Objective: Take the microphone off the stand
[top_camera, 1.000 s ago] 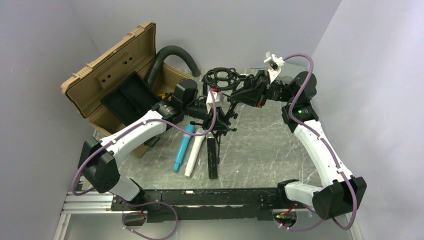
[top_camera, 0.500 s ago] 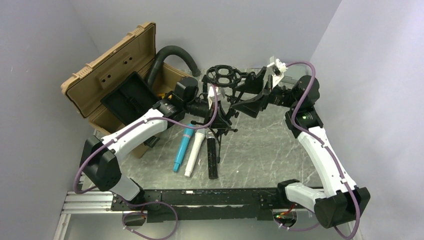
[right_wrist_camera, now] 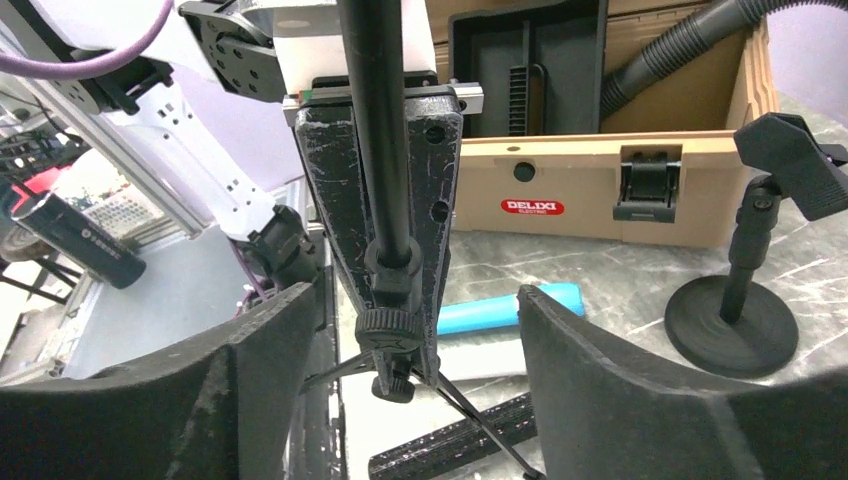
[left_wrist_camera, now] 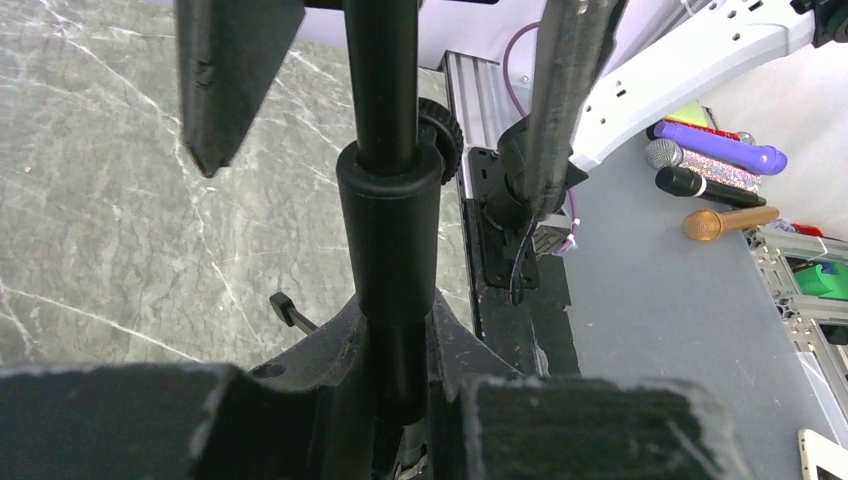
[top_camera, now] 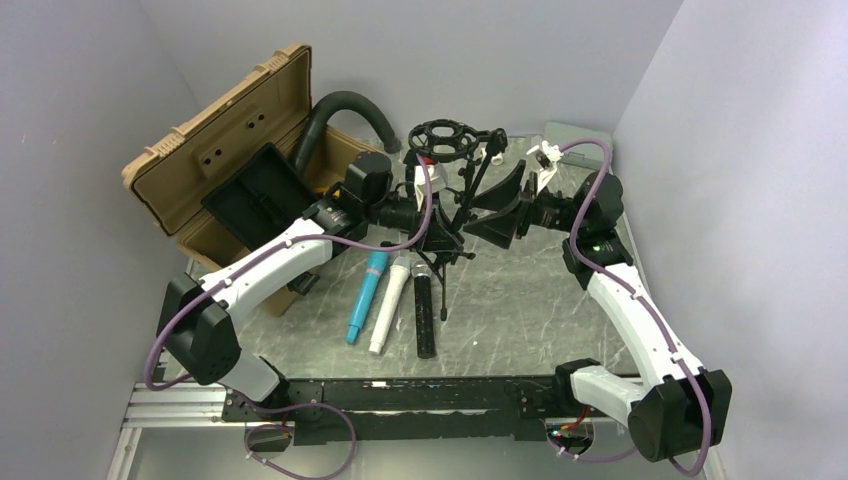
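My left jaws are clenched on the stand (top_camera: pixel 474 178), low on its pole. One scuffed finger (right_wrist_camera: pixel 445 190) shows behind the pole in the right wrist view. The right jaws are released and spread wide at the stand's 3 o'clock, with the fingers (right_wrist_camera: pixel 640 390) framing the pole from near by; I see no contact. The ring mount (top_camera: pixel 440 137) tops the stand, out toward its 11 o'clock, and I cannot tell whether a mic sits in it. Three of the mics I can see lie side by side on the worktop (top_camera: pixel 540 290) at the stand's 6 o'clock: blue mic (top_camera: pixel 364 297), white mic (top_camera: pixel 387 305) and black mic (top_camera: pixel 425 312), the black one closest to the stand's feet. The open case (top_camera: pixel 215 150) stands at 9 o'clock.
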Robot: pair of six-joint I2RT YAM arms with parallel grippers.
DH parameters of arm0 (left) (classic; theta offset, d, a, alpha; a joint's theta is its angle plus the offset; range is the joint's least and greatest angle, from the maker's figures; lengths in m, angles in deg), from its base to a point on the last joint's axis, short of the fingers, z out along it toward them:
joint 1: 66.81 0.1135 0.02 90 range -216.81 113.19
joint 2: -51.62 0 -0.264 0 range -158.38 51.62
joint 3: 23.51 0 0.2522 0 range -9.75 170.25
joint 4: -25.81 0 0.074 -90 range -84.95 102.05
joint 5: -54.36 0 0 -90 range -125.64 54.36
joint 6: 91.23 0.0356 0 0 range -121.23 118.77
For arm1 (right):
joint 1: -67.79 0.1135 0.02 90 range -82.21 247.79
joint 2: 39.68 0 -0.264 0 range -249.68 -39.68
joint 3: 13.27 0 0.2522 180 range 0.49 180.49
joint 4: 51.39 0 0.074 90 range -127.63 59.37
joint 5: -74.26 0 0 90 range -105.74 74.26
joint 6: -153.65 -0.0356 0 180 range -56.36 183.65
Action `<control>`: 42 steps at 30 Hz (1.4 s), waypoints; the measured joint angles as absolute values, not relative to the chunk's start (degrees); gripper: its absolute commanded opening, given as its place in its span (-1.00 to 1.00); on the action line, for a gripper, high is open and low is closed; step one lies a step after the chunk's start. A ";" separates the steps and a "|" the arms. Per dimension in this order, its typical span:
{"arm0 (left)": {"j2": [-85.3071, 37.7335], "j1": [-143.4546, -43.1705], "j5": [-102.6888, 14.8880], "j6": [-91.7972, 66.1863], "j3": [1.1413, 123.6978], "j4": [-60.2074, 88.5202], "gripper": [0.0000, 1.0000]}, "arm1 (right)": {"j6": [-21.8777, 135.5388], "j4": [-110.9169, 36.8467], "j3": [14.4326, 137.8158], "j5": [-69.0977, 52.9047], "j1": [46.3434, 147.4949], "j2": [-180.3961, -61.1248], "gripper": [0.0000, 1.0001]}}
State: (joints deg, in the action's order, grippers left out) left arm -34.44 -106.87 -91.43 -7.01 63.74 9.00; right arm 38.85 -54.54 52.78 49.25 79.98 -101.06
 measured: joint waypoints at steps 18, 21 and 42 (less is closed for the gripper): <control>-34.44 -106.01 -90.82 -9.56 63.37 9.68 -1.00 | 42.72 -54.10 52.37 49.74 80.00 -100.69 -1.00; -34.44 -105.58 -91.95 -13.19 61.67 12.63 -1.00 | 51.04 -46.56 54.31 48.23 80.98 -100.08 -1.00; -36.98 -102.67 -98.88 -23.57 72.20 11.39 -1.00 | 101.82 -7.54 72.04 17.39 95.04 -103.25 0.15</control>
State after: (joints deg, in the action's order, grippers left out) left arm -36.98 -102.67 -98.88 -23.57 72.20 11.39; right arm 101.82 -7.54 72.04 17.39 95.04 -103.25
